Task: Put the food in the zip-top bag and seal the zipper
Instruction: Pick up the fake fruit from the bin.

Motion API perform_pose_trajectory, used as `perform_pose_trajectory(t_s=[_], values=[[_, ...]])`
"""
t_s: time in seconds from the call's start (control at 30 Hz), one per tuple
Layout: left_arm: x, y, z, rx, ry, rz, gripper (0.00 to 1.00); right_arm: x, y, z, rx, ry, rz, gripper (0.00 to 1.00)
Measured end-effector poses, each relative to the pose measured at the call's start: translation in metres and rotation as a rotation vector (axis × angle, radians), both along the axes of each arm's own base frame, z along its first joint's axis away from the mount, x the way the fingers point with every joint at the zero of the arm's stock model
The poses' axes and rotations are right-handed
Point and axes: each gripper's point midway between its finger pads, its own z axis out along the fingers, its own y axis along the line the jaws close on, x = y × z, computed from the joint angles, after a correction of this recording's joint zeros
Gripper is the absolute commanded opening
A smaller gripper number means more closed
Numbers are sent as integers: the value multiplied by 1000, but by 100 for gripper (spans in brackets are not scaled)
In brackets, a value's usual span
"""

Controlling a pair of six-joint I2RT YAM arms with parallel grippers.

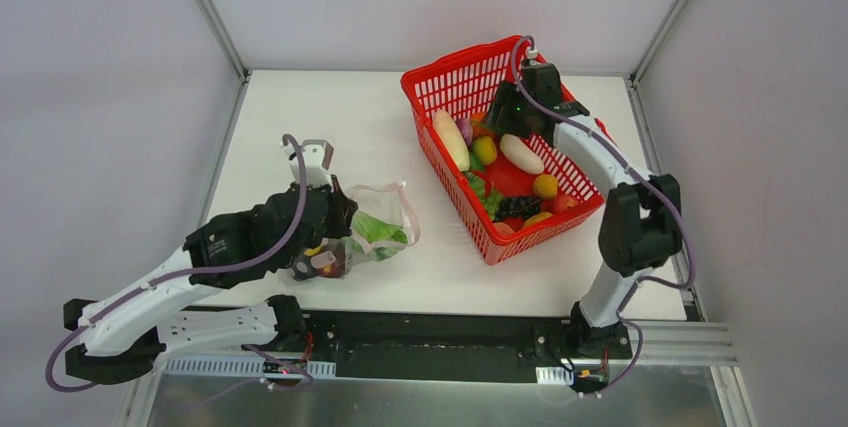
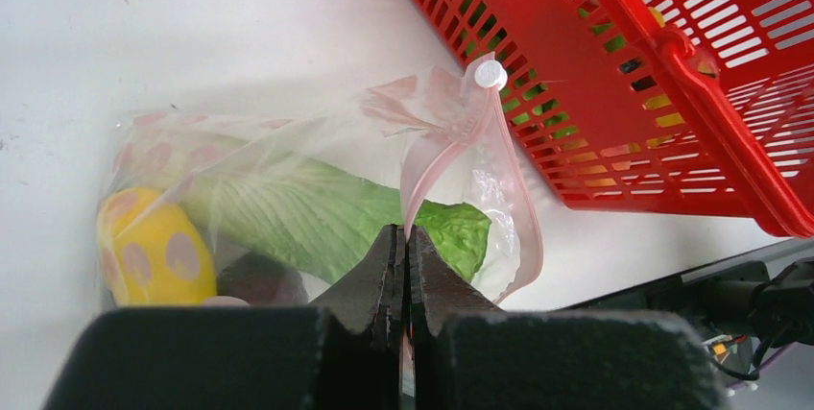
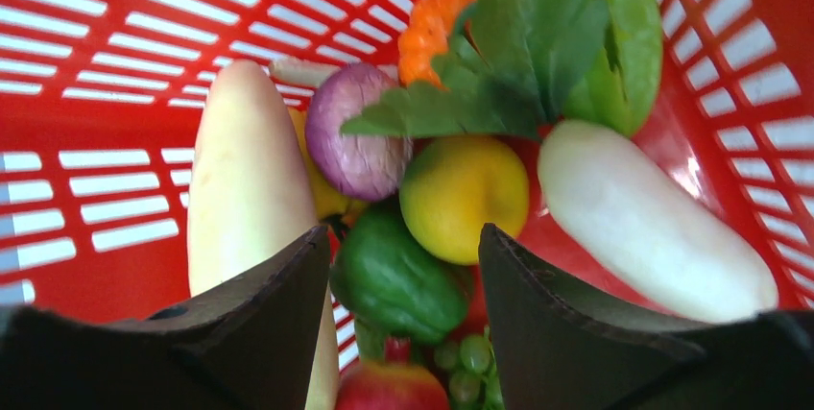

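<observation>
1. Fingers [image 2: 379, 276] of the left gripper [image 2: 404, 230] are pressed together, pinching the zipper [image 2: 451, 146] where it runs down between their tips.
2. From there the zipper rises toward 1 o'clock and ends at a white tab [image 2: 490, 74].
3. The bag [image 1: 385, 219] lies on the table [image 1: 300, 107], at 8 o'clock from the basket [image 1: 430, 127] and apart from it.
4. Inside the bag are a yellow piece [image 2: 154, 252] at 9 o'clock, a green leaf [image 2: 317, 213] in the middle and a dark piece [image 2: 259, 280] near the fingertips.
5. Food [image 1: 521, 153] fills the basket, at 1 o'clock on the table.
6. The right gripper [image 3: 403, 242] hangs over the basket's far half, its fingers [image 3: 278, 304] wide apart and holding nothing.
7. Below it lie a yellow ball [image 3: 464, 197], a green pepper [image 3: 394, 280], a purple onion [image 3: 355, 136] at 11 o'clock and a white piece [image 3: 240, 170] at 9 o'clock.
</observation>
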Motion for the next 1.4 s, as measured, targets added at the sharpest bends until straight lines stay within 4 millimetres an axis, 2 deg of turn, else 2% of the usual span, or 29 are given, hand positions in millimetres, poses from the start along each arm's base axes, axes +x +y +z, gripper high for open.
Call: perform_pose_trajectory(t_s=[0.17, 0.33, 0.47, 0.53, 0.63, 0.83, 0.9, 1.0, 1.03, 1.1, 1.13, 1.27, 1.4], values=[[0, -1, -5, 1, 21, 14, 0, 30, 11, -19, -24, 34, 27, 57], [1, 0, -6, 1, 26, 30, 0, 45, 16, -48, -67, 102, 52, 57], [2, 2, -8, 11, 29, 44, 0, 37, 15, -74, -107, 178, 73, 58], [2, 2, -9, 15, 31, 45, 0, 29, 15, -83, -130, 212, 84, 62], [2, 2, -9, 15, 32, 46, 0, 24, 16, -86, -165, 218, 93, 66], [2, 2, -8, 11, 32, 46, 0, 26, 13, -94, -228, 216, 79, 67], [1, 3, -7, 4, 30, 47, 0, 28, 11, -97, -244, 219, 69, 71], [0, 5, -5, -8, 25, 47, 0, 24, 6, -104, -270, 234, 62, 72], [0, 6, -4, -11, 24, 47, 0, 21, 4, -108, -279, 245, 61, 71], [-1, 7, -4, -15, 22, 47, 0, 12, 1, -116, -300, 273, 65, 57], [-1, 7, -3, -17, 21, 47, 0, 9, -1, -119, -312, 285, 68, 55], [-1, 8, -2, -24, 18, 47, 0, 4, -2, -122, -343, 291, 75, 41], [-2, 10, -4, -25, 17, 47, 0, 0, -3, -119, -348, 282, 77, 38]])
